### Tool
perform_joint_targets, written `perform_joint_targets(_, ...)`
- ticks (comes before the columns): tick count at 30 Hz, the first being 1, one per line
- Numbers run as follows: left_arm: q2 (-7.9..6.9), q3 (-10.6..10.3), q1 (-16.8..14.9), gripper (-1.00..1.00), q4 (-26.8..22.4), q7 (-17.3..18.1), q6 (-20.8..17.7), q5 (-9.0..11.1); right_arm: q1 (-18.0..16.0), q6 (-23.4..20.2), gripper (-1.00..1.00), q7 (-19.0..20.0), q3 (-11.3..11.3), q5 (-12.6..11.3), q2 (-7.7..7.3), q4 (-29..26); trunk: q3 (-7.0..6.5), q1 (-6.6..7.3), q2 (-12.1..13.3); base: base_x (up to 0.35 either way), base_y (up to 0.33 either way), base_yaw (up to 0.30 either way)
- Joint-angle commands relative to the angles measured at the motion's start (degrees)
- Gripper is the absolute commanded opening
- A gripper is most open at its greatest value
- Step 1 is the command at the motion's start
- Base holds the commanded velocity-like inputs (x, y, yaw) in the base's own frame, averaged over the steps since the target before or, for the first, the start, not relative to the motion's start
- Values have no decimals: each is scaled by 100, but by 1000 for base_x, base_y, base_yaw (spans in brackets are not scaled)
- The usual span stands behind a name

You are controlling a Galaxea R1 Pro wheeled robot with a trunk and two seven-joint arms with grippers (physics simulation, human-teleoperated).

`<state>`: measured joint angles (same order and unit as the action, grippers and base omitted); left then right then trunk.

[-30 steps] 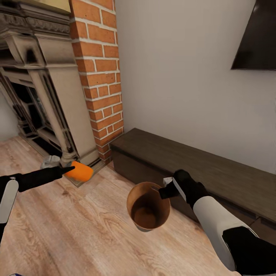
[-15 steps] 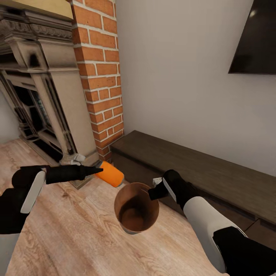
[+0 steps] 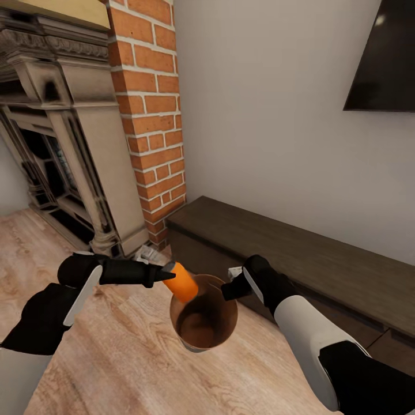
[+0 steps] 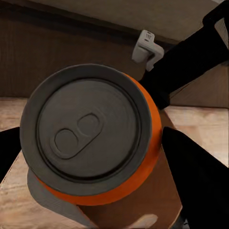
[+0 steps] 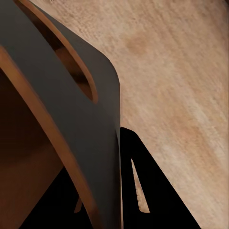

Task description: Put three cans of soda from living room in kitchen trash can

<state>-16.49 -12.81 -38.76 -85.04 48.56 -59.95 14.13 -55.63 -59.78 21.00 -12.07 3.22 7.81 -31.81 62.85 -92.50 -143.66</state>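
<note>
One orange soda can (image 3: pixel 183 282) in left pincer (image 3: pixel 167 275), right pincer (image 3: pixel 229 286) gripping bin (image 3: pixel 202 340).

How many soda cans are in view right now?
1: an orange soda can in the left fingers, tilted over the brown-rimmed round bin. Others may be hidden inside.

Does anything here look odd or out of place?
Yes: the round brown-rimmed bin is held up off the wood floor by the right hand, while the left hand tips an orange soda can over its rim.
</note>
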Motion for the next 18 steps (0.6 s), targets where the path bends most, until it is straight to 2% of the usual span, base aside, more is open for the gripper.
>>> perform_joint_targets(1, 38, -87, 0, -100, 11, -164, -5, -83, -1, -22, -100, 27, 9, -155, 5, -5, -1, 1, 0, 0, 0, 0)
perform_joint_targets(6, 246, -467, 0, -100, 257, -423, 4, -186, -2, -22, -100, 27, 4, -155, 21, -9, -1, 1, 0, 0, 0, 0)
perform_joint_targets(12, 578, -672, 0, -100, 664, -809, 226, -206, -4, -22, -100, 27, 4, -155, 74, -10, -1, 1, 0, 0, 0, 0)
perform_joint_targets(13, 682, -818, 0, -100, 853, -905, 371, -236, -3, -22, -100, 27, 4, -155, 95, -10, -1, 1, 0, 0, 0, 0)
perform_joint_targets(14, 707, -878, 0, -100, 914, -941, 420, -262, -3, -22, -100, 27, 3, -155, 101, -10, -1, 1, 0, 0, 0, 0)
perform_joint_targets(15, 763, -1011, 0, -100, 1075, -1046, 556, -383, -2, -22, -100, 27, 3, -155, 112, -10, -1, 1, 0, 0, 0, 0)
perform_joint_targets(18, 826, -1095, 0, -100, 1312, -1131, 754, -496, -1, -22, -100, 27, 3, -155, 120, -10, -1, 1, 0, 0, 0, 0)
